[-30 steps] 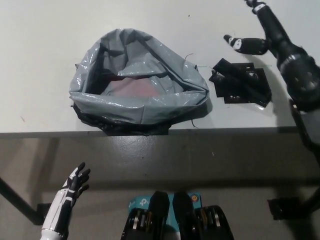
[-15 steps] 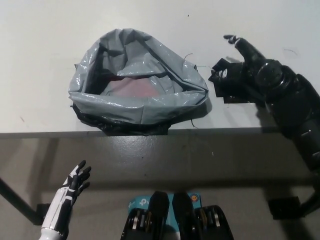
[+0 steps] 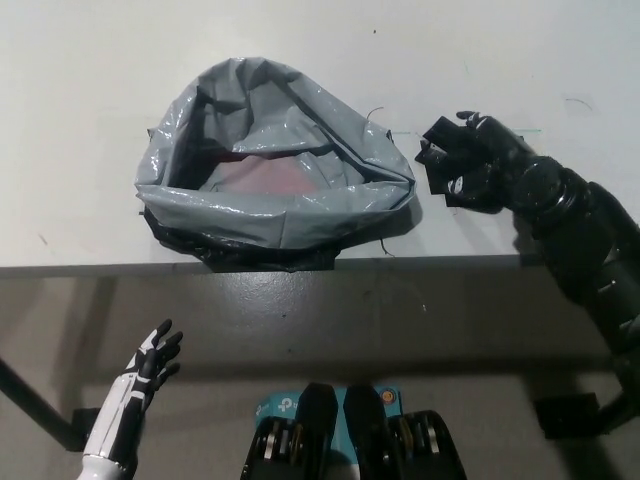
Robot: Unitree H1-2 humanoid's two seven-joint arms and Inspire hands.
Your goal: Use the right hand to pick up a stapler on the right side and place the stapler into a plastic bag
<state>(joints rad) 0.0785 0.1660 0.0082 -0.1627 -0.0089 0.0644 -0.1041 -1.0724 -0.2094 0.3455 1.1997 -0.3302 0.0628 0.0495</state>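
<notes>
- My right hand is lying right on top of the stapler, which sits on the bench just right of the plastic bag.
- It's black on black, so I honestly can't tell if I've got a grip on it or I'm only resting on it.
- Only the stapler's left part pokes out from under my hand. It's near the bag's right rim, with a sliver of bench between.
- The bag's mouth is wide open, facing up, and its near side reaches the bench's front edge.
- The stapler sits back a bit from that edge, with bare bench behind it.
- My left hand hangs low on the left, below the bench edge, fingers spread, holding nothing.
</notes>
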